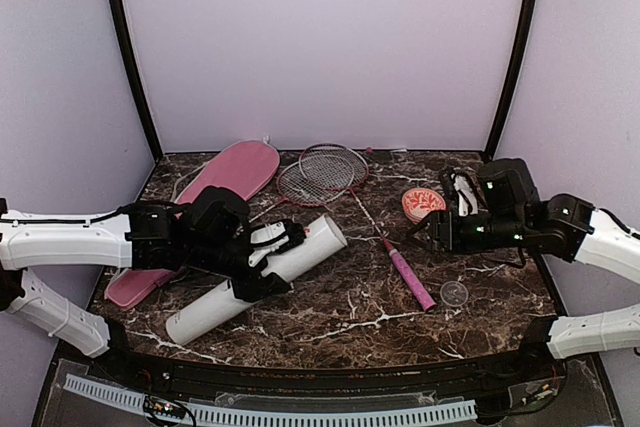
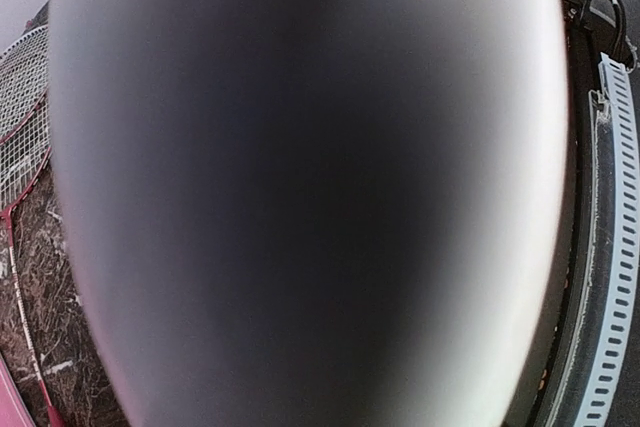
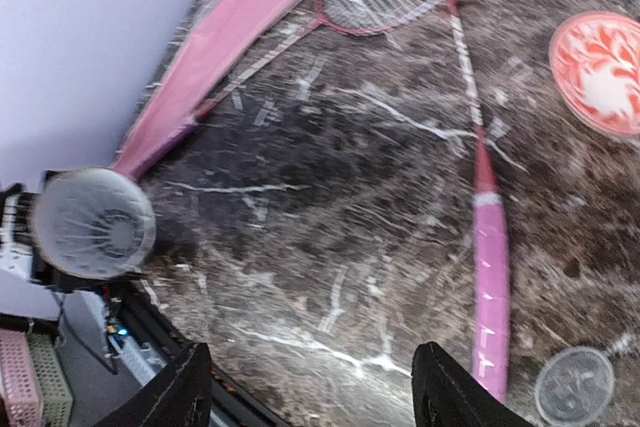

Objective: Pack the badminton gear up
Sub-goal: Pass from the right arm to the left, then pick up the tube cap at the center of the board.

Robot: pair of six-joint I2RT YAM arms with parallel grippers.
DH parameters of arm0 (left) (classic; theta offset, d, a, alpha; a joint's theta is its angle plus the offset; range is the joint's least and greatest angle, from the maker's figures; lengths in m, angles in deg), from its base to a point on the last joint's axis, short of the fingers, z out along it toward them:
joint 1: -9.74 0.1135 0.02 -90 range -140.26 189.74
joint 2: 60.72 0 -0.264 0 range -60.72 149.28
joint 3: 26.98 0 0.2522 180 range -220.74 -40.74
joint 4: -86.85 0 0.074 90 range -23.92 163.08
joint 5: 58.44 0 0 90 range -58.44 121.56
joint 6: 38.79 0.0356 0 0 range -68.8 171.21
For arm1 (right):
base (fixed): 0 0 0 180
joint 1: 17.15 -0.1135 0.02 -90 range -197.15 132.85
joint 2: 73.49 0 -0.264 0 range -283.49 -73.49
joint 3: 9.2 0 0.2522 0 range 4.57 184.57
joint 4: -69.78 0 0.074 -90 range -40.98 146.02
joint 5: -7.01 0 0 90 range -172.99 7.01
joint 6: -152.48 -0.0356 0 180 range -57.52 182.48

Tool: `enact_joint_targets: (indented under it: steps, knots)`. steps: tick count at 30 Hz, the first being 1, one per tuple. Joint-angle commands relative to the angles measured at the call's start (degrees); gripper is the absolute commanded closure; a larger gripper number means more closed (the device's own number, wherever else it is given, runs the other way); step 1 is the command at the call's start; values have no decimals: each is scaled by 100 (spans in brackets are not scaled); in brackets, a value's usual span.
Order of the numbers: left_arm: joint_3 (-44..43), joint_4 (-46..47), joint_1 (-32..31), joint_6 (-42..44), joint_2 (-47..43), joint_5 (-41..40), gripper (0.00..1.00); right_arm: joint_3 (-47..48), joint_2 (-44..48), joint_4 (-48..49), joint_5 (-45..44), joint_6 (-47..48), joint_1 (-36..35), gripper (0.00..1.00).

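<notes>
The white tube (image 1: 250, 282) is held tilted above the marble table (image 1: 350, 317). My left gripper (image 1: 262, 262) is shut across its middle. The tube's blurred white wall (image 2: 300, 187) fills the left wrist view and hides the fingers. In the right wrist view the tube's round end (image 3: 92, 224) faces me, with feather-like ribs inside. Two red-framed rackets (image 1: 320, 172) lie crossed at the back, with one pink handle (image 1: 410, 277) towards the front. The pink bag (image 1: 215, 187) lies at the back left. My right gripper (image 1: 420, 234) hovers open and empty (image 3: 315, 387) over bare marble, left of the pink handle (image 3: 490, 287).
A red-and-white round lid (image 1: 422, 202) lies beside the right gripper and also shows in the right wrist view (image 3: 600, 72). A small clear cap (image 1: 454, 293) lies next to the handle's end. A black rim and a white slotted rail (image 1: 300, 415) run along the table's front edge.
</notes>
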State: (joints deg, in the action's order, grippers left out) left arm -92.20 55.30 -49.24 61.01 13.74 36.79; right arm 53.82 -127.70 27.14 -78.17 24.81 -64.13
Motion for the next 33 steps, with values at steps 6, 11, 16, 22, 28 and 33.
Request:
enact_joint_targets:
  steps: [6,11,16,22,28,33]
  knots:
    - [49,-110,9,167,-78,-311,45,-1309,38,-1217,-1981,-1674,430,39]
    - [111,-51,1,171,-220,-268,45,-2061,186,-887,-1761,-1849,1152,47]
    - [136,-37,2,158,-281,-285,44,-2448,73,-570,-1593,-1801,1505,58]
    - [136,-51,1,147,-257,-308,44,-2519,-155,-290,-1539,-1618,1588,75]
    - [120,-68,1,153,-213,-300,44,-2467,-377,-298,-1694,-1491,1587,83]
    - [119,-68,1,154,-190,-304,44,-2483,-474,-337,-1755,-1454,1587,84]
